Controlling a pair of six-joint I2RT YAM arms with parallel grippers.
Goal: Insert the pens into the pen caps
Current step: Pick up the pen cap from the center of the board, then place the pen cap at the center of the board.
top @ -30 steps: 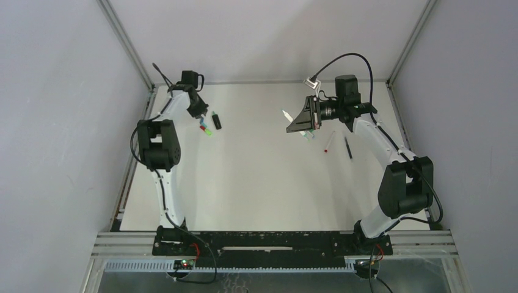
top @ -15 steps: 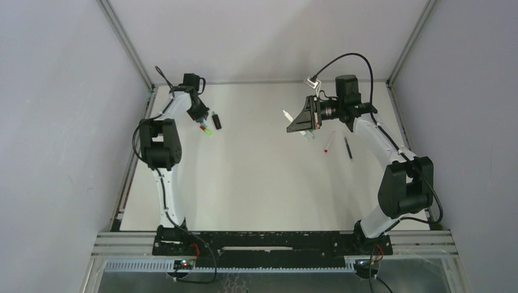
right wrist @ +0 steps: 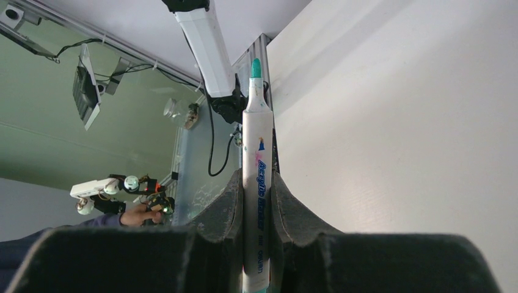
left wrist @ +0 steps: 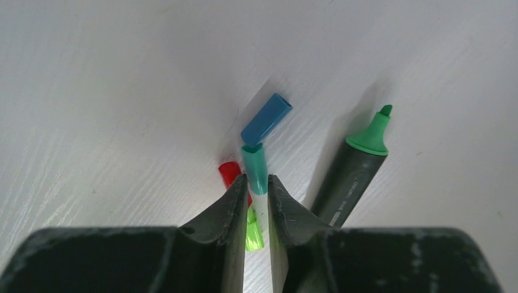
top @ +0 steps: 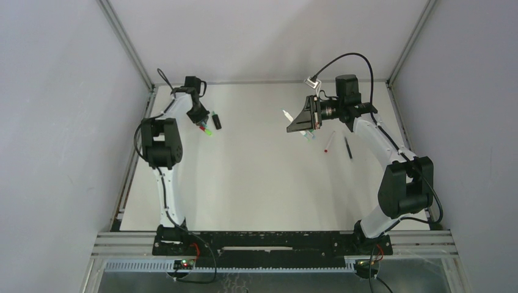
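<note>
In the left wrist view my left gripper (left wrist: 256, 183) is closing on the near end of a teal pen cap (left wrist: 255, 165) that rests on the table. A blue cap (left wrist: 266, 118) lies just beyond it, and a red cap (left wrist: 229, 173) sits beside the left finger. Under the jaws is a bright green cap (left wrist: 253, 229). A black marker (left wrist: 351, 177) with a bare green tip lies to the right. My right gripper (right wrist: 256, 180), raised over the table (top: 293, 125), is shut on a white pen (right wrist: 256, 140) with a teal tip.
From above, the caps and the black marker (top: 216, 119) lie at the back left beside my left gripper (top: 201, 121). A white pen (top: 285, 114), a red-tipped pen (top: 329, 141) and a thin dark pen (top: 348, 148) lie around the right arm. The back wall is close behind.
My left wrist has moved down and slightly nearer, onto the cluster of caps. The right arm and its pen have not moved.
</note>
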